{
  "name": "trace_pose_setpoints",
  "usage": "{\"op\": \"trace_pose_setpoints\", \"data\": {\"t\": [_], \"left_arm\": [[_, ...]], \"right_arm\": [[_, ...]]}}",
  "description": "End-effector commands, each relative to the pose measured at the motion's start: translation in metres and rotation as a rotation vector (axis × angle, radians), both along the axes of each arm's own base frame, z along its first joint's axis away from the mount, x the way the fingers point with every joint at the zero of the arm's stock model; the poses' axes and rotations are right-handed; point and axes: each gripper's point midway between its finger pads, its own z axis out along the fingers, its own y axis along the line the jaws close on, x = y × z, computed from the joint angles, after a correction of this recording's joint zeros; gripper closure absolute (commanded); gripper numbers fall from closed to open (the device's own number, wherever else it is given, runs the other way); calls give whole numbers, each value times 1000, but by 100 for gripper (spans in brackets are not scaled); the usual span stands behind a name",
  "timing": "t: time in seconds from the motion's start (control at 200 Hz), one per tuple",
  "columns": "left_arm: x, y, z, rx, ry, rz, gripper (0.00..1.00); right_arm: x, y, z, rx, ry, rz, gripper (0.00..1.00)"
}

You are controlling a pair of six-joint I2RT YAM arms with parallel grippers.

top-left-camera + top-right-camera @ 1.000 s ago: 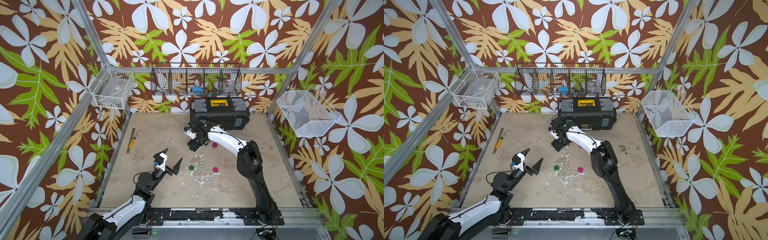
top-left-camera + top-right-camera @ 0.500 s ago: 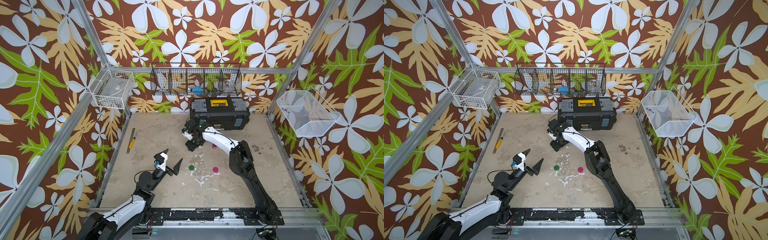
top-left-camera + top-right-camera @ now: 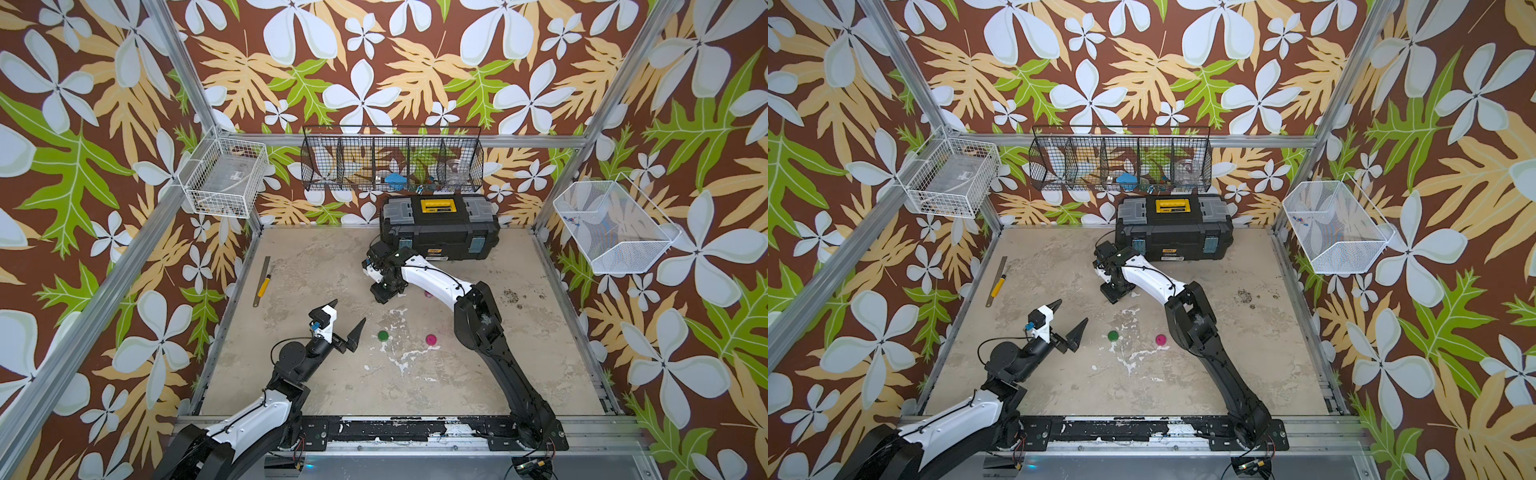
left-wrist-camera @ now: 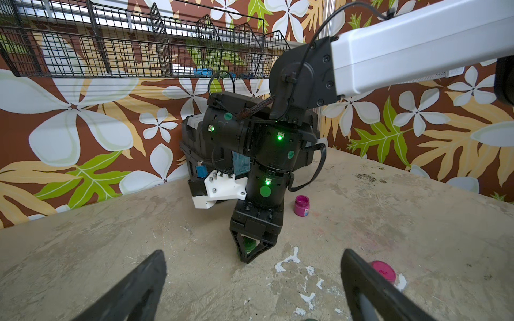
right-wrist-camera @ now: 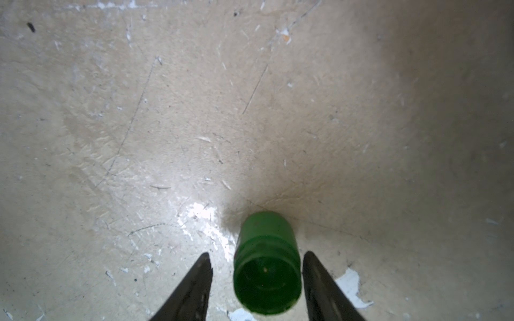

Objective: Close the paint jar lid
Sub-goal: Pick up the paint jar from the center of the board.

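Jaws of the right gripper straddle a small green paint jar, one black fingertip on each side. Slivers of tabletop show between, so they are narrowed but not yet pinching it. The jar stands upright and open-mouthed on the worn beige table, in front of a black toolbox. It looks like light, stiff plastic, smooth-sided and likely to skid or tip, perhaps with wet paint inside. A low, level hold on the body below the threaded neck seems safest.

Its green lid lies flat nearer the robot, well apart from the jar, with a pink lid near it. A pink jar stands near the right gripper. The left gripper hovers near the green lid, jaws spread wide and empty.

Compared with a second ago, the right arm's elbow has folded inward and its jaws have drawn in around the jar. The left arm has not moved.
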Motion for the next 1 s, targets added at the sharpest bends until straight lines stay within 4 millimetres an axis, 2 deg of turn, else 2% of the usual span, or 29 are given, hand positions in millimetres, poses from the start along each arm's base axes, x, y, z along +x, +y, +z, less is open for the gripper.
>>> {"op": "trace_pose_setpoints", "data": {"t": [0.0, 0.26, 0.681, 0.846, 0.996], "left_arm": [[0, -2, 3, -8, -5, -11, 2], [0, -2, 3, -8, -1, -12, 1], [1, -3, 2, -5, 6, -12, 0], [2, -5, 1, 1, 12, -25, 0], [-2, -8, 4, -18, -17, -52, 0]], "right_arm": [[1, 2, -1, 4, 0, -10, 48], [3, 4, -9, -4, 4, -14, 52], [4, 1, -11, -22, -2, -11, 66], [3, -2, -3, -28, -11, -1, 68], [2, -12, 23, -22, -30, 7, 70]]}}
